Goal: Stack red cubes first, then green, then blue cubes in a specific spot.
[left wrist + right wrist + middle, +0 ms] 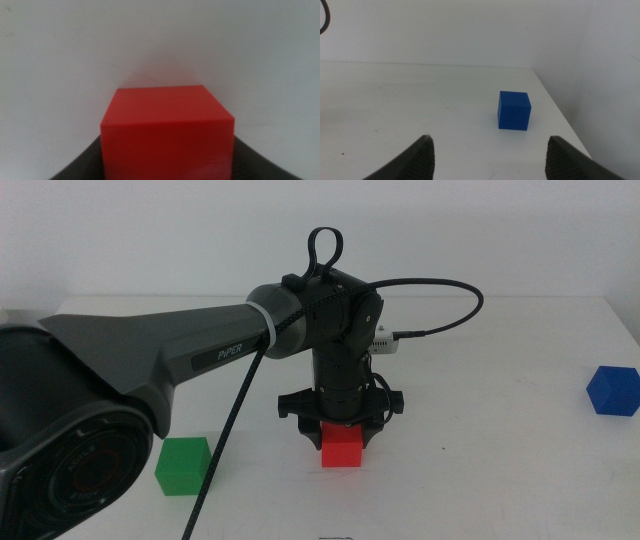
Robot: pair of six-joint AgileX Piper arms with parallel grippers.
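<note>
Red marks the centre of the middle view: the red cube point(342, 447) sits on the white table point(500, 360) with the left hand point(340, 430) down over it, jaws at either side and apparently pinching it. Landmark set, the green cube point(182, 465) lies well to the left of the red one, and the blue cube point(612, 390) far to its right near the table edge. Nothing is stacked yet, so I judge the task at its first step, with green and blue both left to do. White lettering on the arm reads "PIPER".

From the left wrist, the red cube point(167, 132) fills the space between the dark jaws, touching both.

From the right wrist, the right hand point(487, 157) waits spread wide and empty, the blue cube point(513, 110) apart ahead of it.
</note>
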